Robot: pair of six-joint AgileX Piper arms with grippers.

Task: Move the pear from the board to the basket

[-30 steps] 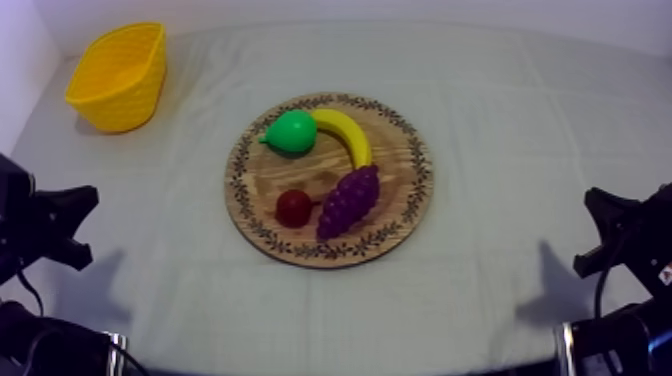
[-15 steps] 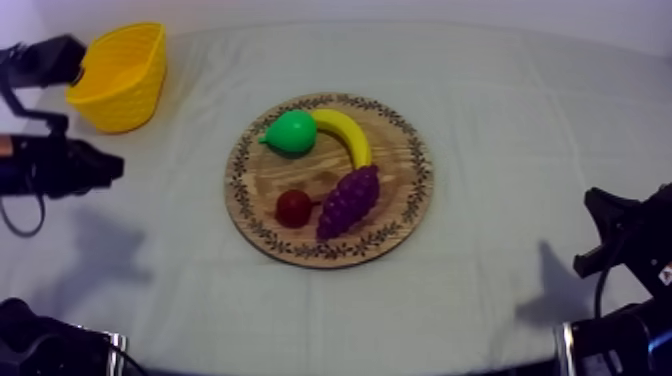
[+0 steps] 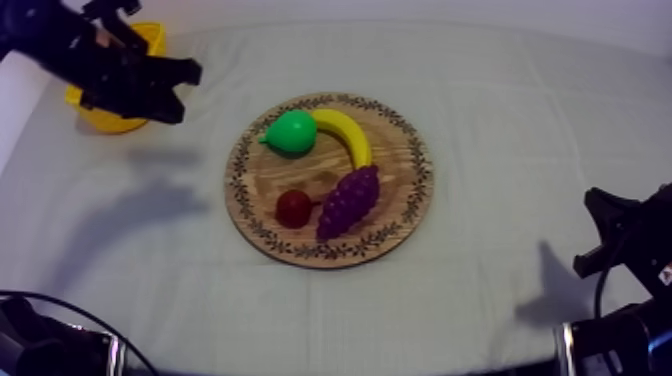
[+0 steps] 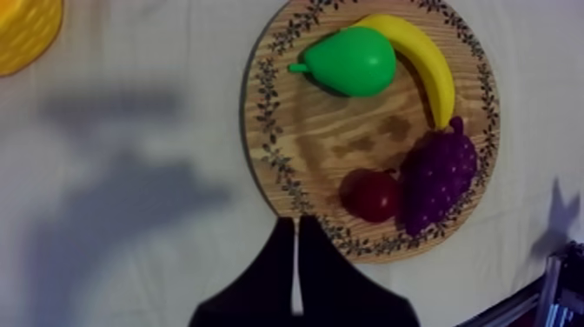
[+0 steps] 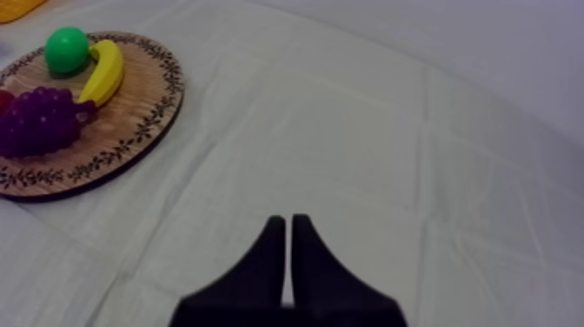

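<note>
The green pear lies on the upper left part of the round wooden board, touching the banana. My left gripper hangs to the left of the board, its arm crossing over the yellow basket at the far left. In the left wrist view its fingers form a narrow shut wedge at the board's near rim, well short of the pear. My right gripper rests low at the right, shut and holding nothing.
A bunch of grapes and a small red fruit lie on the board's front half. The cloth between basket and board is open. The right wrist view looks across bare cloth to the board and pear.
My left arm has moved from the left edge to the upper left, and its gripper has swung right toward the board. The right arm and fruit are still.
</note>
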